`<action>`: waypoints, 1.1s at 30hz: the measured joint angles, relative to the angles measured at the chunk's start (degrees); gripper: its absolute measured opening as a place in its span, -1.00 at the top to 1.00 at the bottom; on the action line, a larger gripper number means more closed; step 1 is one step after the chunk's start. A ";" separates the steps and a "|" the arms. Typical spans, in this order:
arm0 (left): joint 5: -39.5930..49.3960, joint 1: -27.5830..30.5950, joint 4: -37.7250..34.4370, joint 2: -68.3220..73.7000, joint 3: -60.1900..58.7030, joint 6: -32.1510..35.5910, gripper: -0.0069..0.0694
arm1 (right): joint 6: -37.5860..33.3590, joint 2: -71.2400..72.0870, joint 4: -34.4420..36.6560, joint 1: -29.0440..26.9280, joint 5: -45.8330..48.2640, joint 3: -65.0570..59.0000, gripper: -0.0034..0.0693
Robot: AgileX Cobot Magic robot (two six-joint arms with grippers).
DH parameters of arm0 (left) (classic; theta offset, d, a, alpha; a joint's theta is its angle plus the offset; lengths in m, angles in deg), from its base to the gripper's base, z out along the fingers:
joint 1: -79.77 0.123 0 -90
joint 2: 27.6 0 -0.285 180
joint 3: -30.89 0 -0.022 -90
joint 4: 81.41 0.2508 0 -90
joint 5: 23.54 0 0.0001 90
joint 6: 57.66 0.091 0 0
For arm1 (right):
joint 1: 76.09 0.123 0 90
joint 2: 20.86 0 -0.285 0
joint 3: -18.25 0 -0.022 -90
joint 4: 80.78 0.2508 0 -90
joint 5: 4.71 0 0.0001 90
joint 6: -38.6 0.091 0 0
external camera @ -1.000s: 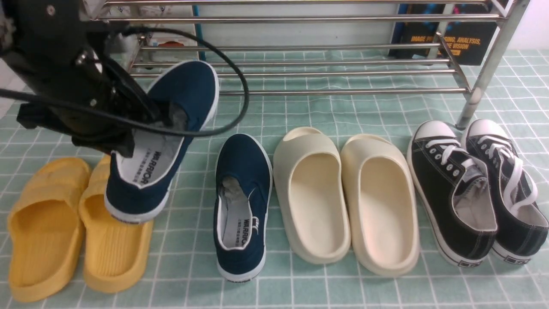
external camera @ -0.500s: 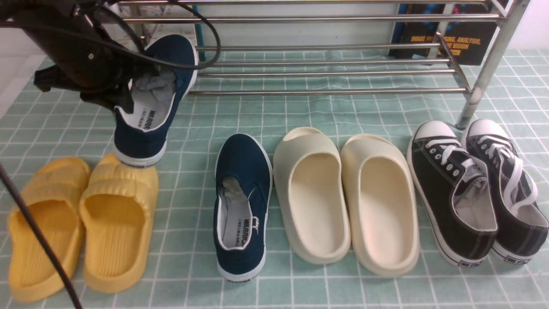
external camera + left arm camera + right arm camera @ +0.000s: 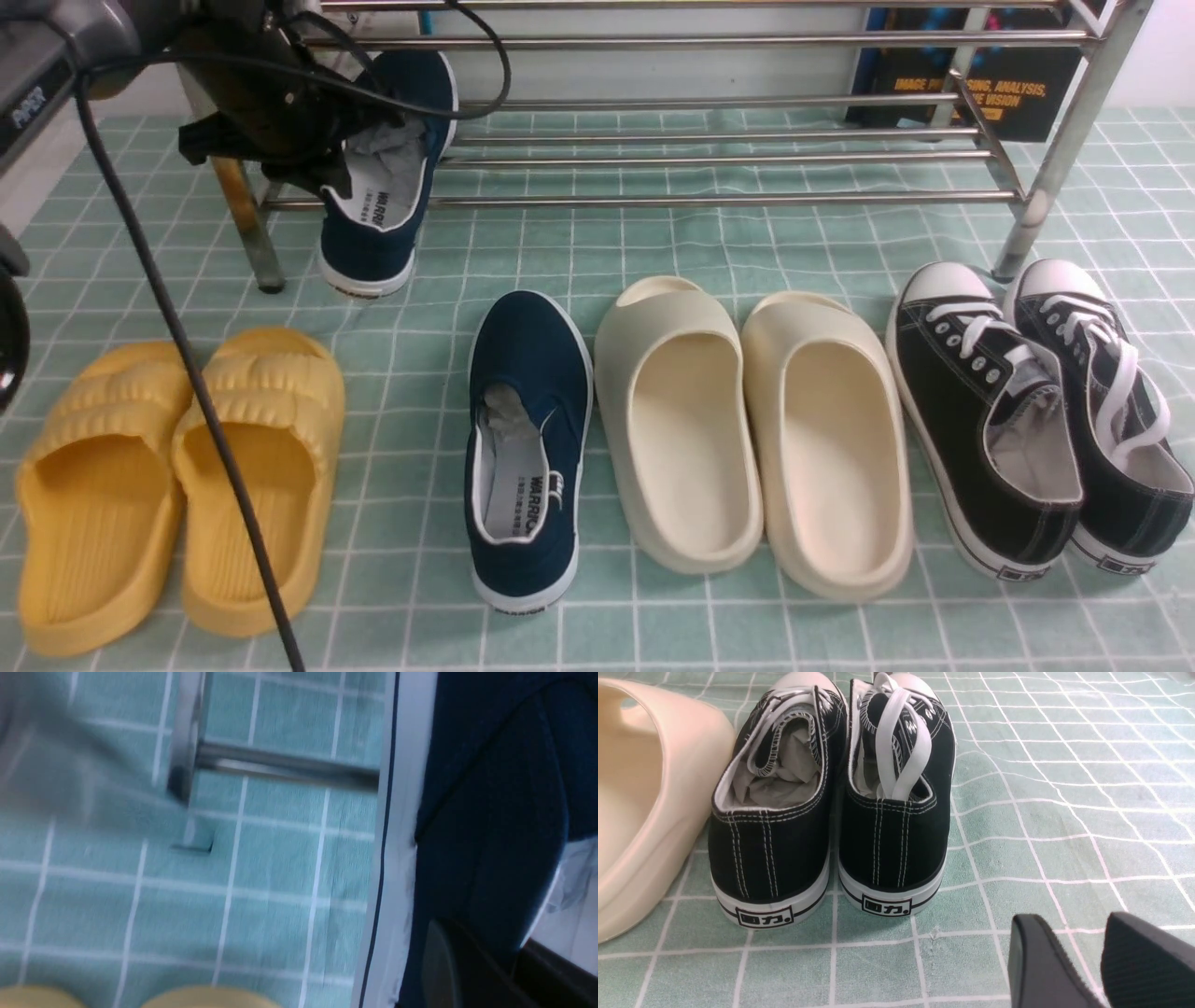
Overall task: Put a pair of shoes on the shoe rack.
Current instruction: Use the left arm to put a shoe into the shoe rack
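Note:
My left gripper [image 3: 338, 161] is shut on the side wall of one navy-blue slip-on [image 3: 385, 182]. It holds the shoe tilted, toe up against the tubes at the left end of the silver shoe rack [image 3: 709, 198] and heel low over the cloth. In the left wrist view the shoe [image 3: 467, 812] fills the side beside a rack tube [image 3: 280, 767], with the gripper [image 3: 490, 966] clamped on its wall. The other navy slip-on [image 3: 527, 448] lies on the cloth in the middle. My right gripper [image 3: 1083, 952] is open and empty, low over the cloth on the near side of the black sneakers.
Yellow slides [image 3: 168, 467] lie at the front left, cream slides [image 3: 747, 420] in the middle, and black lace-up sneakers [image 3: 1036, 420] at the right, also in the right wrist view [image 3: 831, 812]. The rack's rusty leg [image 3: 245, 219] stands beside the held shoe. A black cable [image 3: 187, 373] crosses the yellow slides.
My left gripper has carried the navy shoe away from above the yellow slides, forward and to the right, up to the left end of the rack. The other shoes have not moved.

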 joint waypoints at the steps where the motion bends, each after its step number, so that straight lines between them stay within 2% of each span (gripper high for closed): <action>1: -0.99 0.00 0.00 0.53 0.40 -0.32 0.75 | 0.00 0.00 0.00 0.00 0.00 0.00 0.23; 9: -6.67 0.00 0.92 1.02 0.64 -1.49 0.75 | 0.00 0.00 0.00 0.00 0.00 0.00 0.23; 16: -6.99 -0.05 2.16 1.02 0.82 -1.59 0.67 | 0.00 0.00 0.00 0.00 0.00 0.00 0.23; 20: -8.02 -0.05 2.42 1.02 0.94 -1.65 0.44 | 0.00 0.00 0.00 0.00 0.00 0.00 0.23; 21: -8.25 -0.05 2.53 0.89 1.02 -1.65 0.32 | 0.00 0.00 0.00 0.00 0.00 0.00 0.23; 22: -8.25 -0.05 2.59 0.81 1.02 -1.65 0.30 | 0.00 0.00 0.00 0.00 0.00 0.00 0.23; 25: -7.52 -0.05 2.50 -0.64 1.02 -1.91 0.06 | 0.00 0.00 0.00 0.00 0.00 0.00 0.23; 29: -4.93 -0.05 2.39 -3.26 1.02 -1.97 -0.03 | 0.00 0.00 0.00 0.00 0.00 0.00 0.23; 33: 0.79 0.00 3.85 -8.18 1.24 -2.28 0.04 | 0.00 0.00 0.00 0.00 0.00 0.00 0.23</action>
